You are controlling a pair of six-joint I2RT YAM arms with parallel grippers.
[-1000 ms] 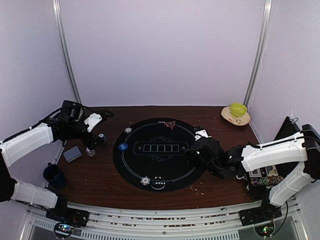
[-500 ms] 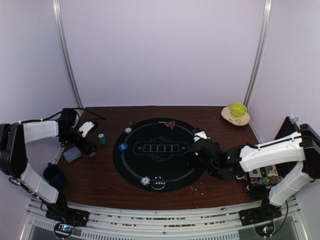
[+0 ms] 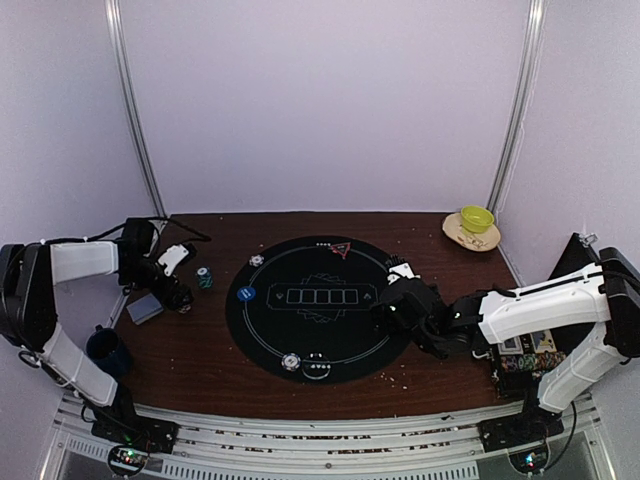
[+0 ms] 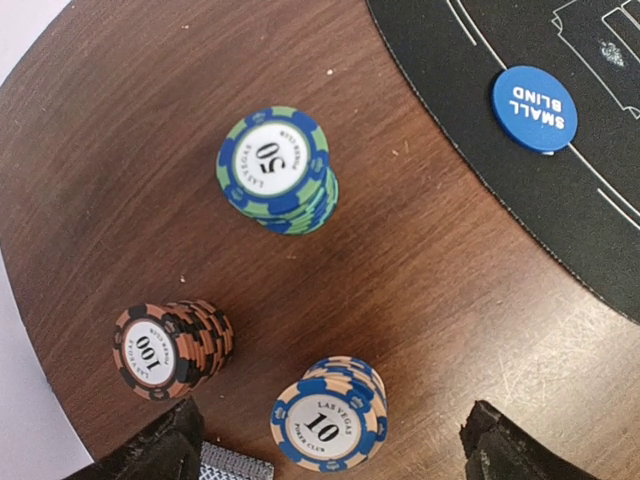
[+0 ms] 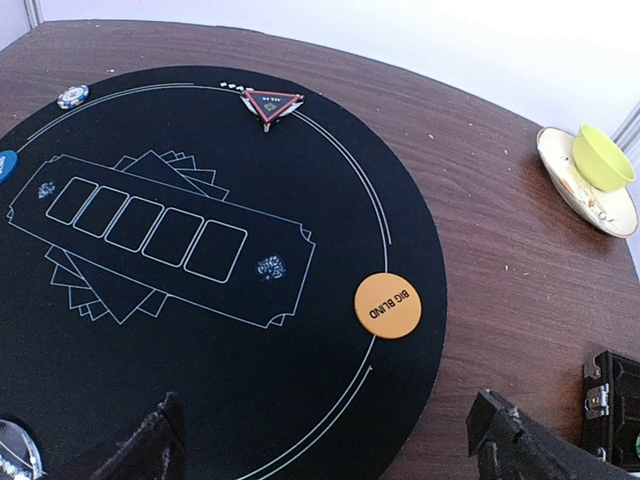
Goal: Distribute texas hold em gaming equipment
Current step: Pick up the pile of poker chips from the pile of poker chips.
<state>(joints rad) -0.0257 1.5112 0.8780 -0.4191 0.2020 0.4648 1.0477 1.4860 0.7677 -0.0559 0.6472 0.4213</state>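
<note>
The left arm [image 3: 80, 262] reaches over the left end of the bench [image 3: 200, 370], well left of the round black mat [image 3: 318, 305]. Its jaws stand wide and hold nothing. Below them are three stacks of chips on the bare wood. A green-and-blue stack marked 50 [image 4: 275, 170] stands farthest from the jaws. A brown-and-black stack marked 100 [image 4: 170, 348] stands close to one jaw tip. A blue-and-peach stack marked 10 [image 4: 328, 415] sits between the two tips, touching neither. The grey deck of cards [image 3: 145, 308] lies just left of the stacks. The blue small-blind disc [image 4: 535, 108] lies on the left rim of the mat.

The right arm [image 3: 540, 305] hangs over the right edge of the mat, its jaws also wide and empty. The orange big-blind disc [image 5: 387, 305] lies on the mat near that edge. The red triangle marker [image 5: 271, 104] sits at the far rim. One single chip [image 5: 72, 96] lies at the far left rim and another chip [image 3: 291, 362] at the near rim.

A green bowl [image 5: 603, 157] rests on a plate [image 5: 560, 165] in the far right corner. A dark mug [image 3: 105, 348] stands near left.
</note>
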